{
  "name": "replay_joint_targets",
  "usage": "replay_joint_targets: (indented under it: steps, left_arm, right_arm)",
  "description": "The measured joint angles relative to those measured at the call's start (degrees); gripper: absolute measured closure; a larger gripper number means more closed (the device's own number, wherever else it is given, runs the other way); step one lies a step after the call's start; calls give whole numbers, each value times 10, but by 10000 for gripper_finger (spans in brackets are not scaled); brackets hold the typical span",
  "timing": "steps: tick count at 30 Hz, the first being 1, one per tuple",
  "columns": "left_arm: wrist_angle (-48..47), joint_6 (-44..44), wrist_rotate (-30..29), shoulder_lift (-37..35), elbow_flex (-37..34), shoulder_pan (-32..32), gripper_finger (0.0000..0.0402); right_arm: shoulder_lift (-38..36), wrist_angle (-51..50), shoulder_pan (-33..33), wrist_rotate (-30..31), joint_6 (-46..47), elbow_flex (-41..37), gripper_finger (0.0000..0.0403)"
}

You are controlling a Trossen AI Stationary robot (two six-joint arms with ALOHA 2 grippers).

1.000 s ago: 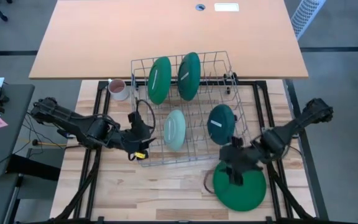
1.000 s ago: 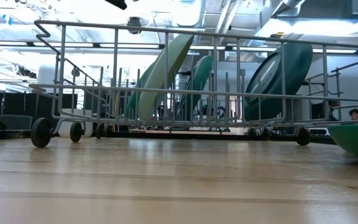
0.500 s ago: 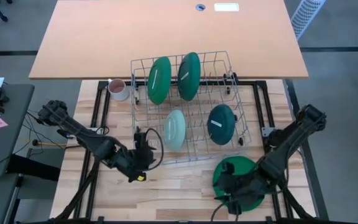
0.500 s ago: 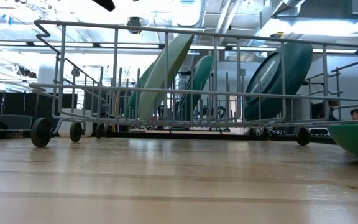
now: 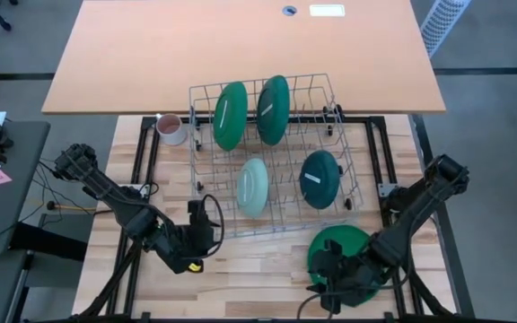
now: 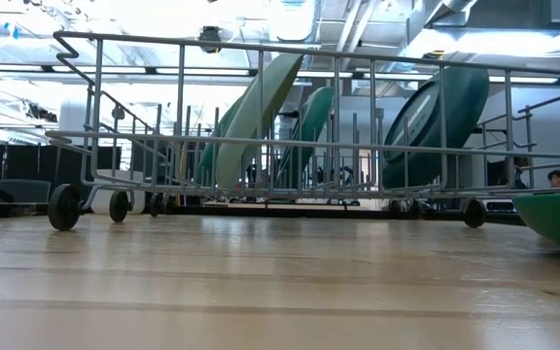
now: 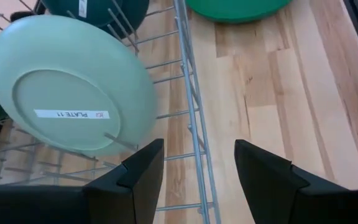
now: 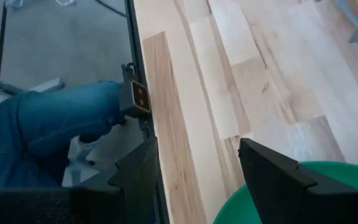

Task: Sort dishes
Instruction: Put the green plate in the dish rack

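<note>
While right gripper (image 8: pixel 197 174) gapes, green plate (image 8: pixel 272 199) beneath

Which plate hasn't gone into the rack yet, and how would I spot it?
Find the wire dish rack on the wooden table. Just outside its near right corner a large dark green plate lies flat under the right gripper. It alone is not standing in the rack.

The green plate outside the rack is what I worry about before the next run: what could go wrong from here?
Possible risks:
1. The green plate lies flat near the table's front edge; the open right claw above it could push it off.
2. The open left claw hangs beside the wire rack; reaching for the mint plate, it might snag a wire.
</note>
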Motion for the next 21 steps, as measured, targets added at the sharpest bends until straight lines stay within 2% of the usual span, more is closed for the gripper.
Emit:
replay_joint_targets:
  steps: [3,7,10,15,21]
  left_arm:
    - [6,-24,17,0,0,-4,212]
    - [27,-46,82,0,0,-8,212]
    - [31,-53,110,0,0,-15,212]
    - [30,-55,113,0,0,-17,212]
    - [29,-46,113,0,0,-17,212]
  right_arm:
    - [3,0,3,11,10,0,175]
    - [23,0,10,15,16,0,175]
    - [50,1,16,11,38,0,175]
    - [96,0,18,-50,94,0,175]
    - [132,-54,8,-65,192,0,175]
